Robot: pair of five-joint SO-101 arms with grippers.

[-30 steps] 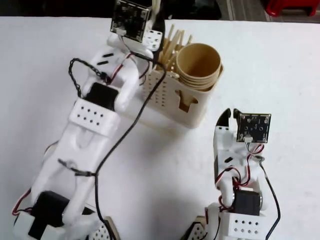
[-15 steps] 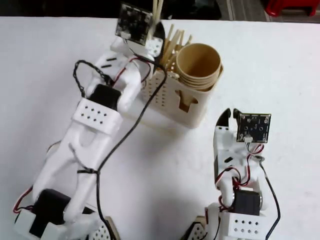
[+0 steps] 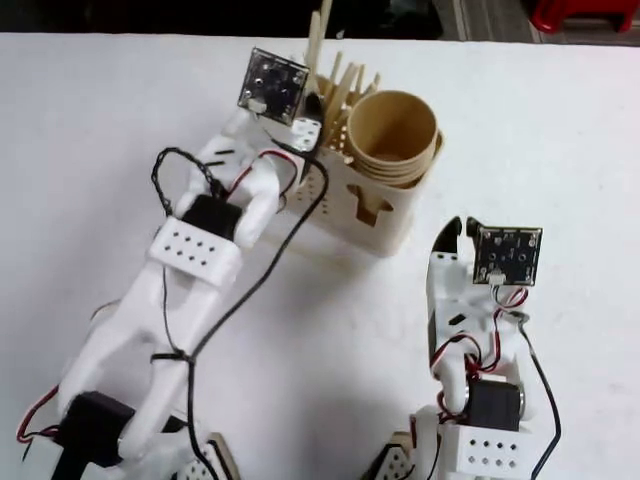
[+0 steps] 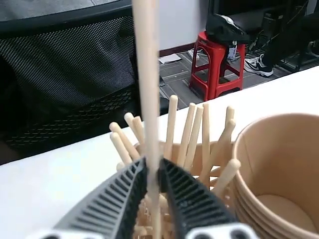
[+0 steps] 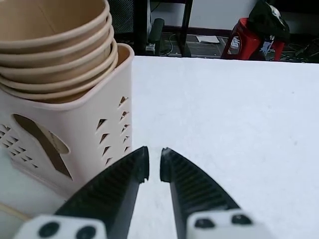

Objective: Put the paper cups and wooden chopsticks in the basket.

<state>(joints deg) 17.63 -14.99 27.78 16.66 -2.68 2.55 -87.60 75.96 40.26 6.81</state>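
Observation:
A cream slotted basket (image 3: 372, 205) stands at the back middle of the white table. A stack of tan paper cups (image 3: 396, 130) fills its right half, and several wooden chopsticks (image 3: 346, 78) stand in its left half. My left gripper (image 3: 311, 108) hangs over the chopstick side, shut on one upright chopstick (image 3: 318, 35). In the left wrist view the gripper (image 4: 152, 172) clamps that chopstick (image 4: 148, 79) above the standing chopsticks (image 4: 197, 132), beside the cups (image 4: 279, 159). My right gripper (image 3: 451, 238) rests slightly open and empty near the basket's front right corner; its wrist view shows the gripper (image 5: 153, 162), basket (image 5: 75, 139) and cups (image 5: 55, 35).
The table's far edge (image 3: 520, 40) runs just behind the basket. Beyond it stand a black mesh chair (image 4: 70, 74) and a red stool (image 4: 217, 62). The left arm's black cable (image 3: 250, 270) loops beside the basket. Bare table (image 3: 560, 150) lies right of the basket.
My left gripper has shifted right and slightly nearer over the basket, carrying the upright chopstick. The right arm has stayed still.

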